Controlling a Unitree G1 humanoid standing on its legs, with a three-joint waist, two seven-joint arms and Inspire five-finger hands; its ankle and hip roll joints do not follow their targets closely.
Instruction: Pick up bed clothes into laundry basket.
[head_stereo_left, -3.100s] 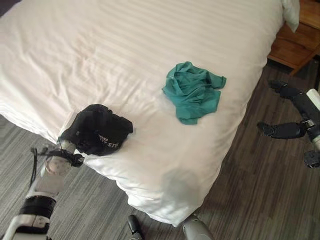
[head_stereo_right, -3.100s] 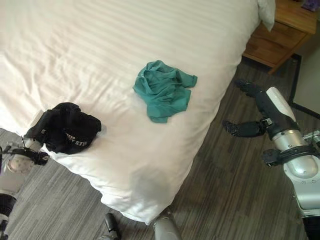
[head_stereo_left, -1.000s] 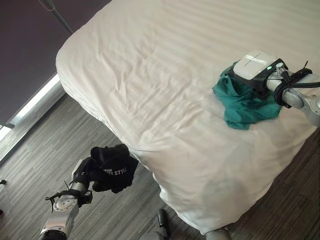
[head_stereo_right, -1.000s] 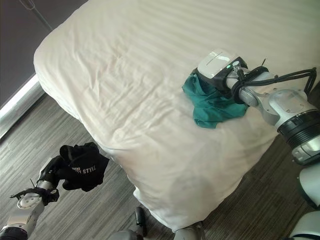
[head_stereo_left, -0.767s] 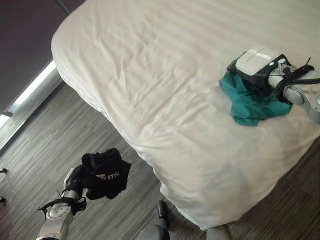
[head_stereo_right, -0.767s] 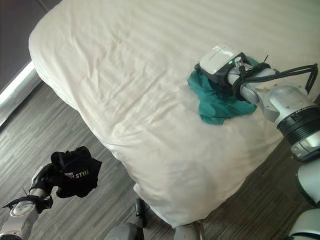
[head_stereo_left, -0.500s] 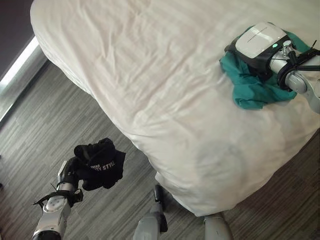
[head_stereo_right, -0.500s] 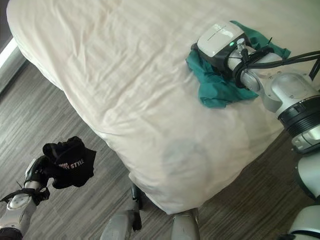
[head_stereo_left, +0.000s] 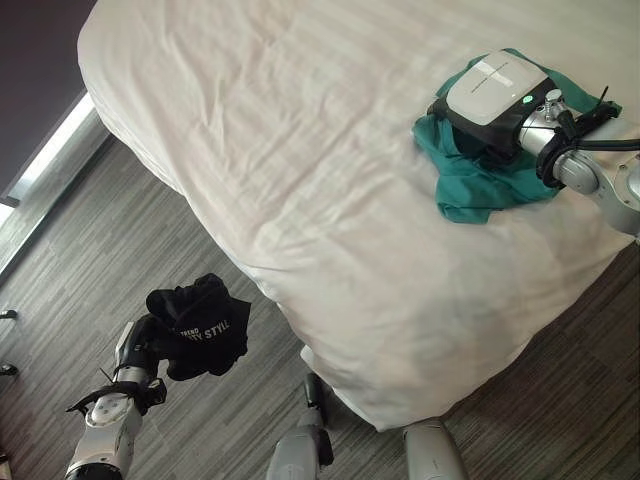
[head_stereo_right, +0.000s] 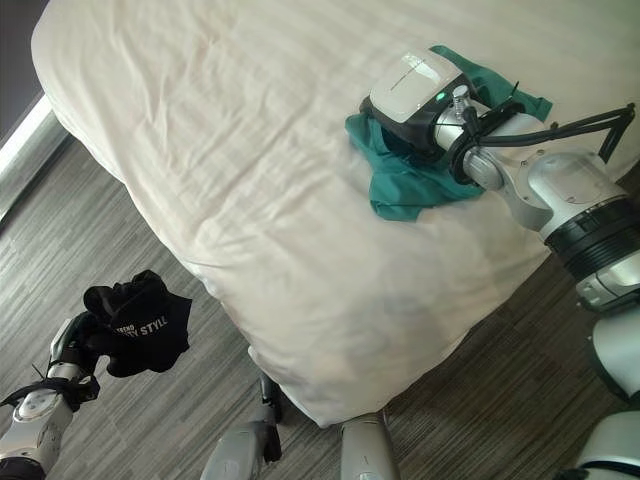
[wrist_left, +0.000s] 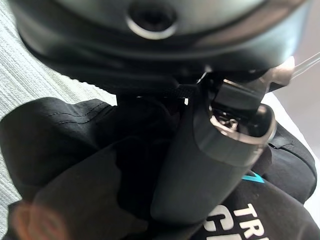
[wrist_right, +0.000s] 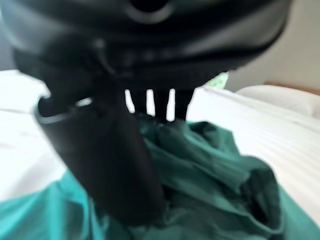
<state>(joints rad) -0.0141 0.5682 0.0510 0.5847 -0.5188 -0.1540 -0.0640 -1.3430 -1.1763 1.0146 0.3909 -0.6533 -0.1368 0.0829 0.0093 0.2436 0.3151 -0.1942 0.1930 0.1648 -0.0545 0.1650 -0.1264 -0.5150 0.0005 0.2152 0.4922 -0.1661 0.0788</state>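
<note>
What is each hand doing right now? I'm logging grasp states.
Left hand: shut on the black garment.
Right hand: on the green garment; grip cannot be told.

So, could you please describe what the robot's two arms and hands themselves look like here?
Both arms are silver-grey metal with black bands at the joints. The left hand is dark, with a black strap and thin wires at its wrist. The right hand is dark too, its back covered by a white rounded plate with a small green light, and black cables loop along its forearm.
</note>
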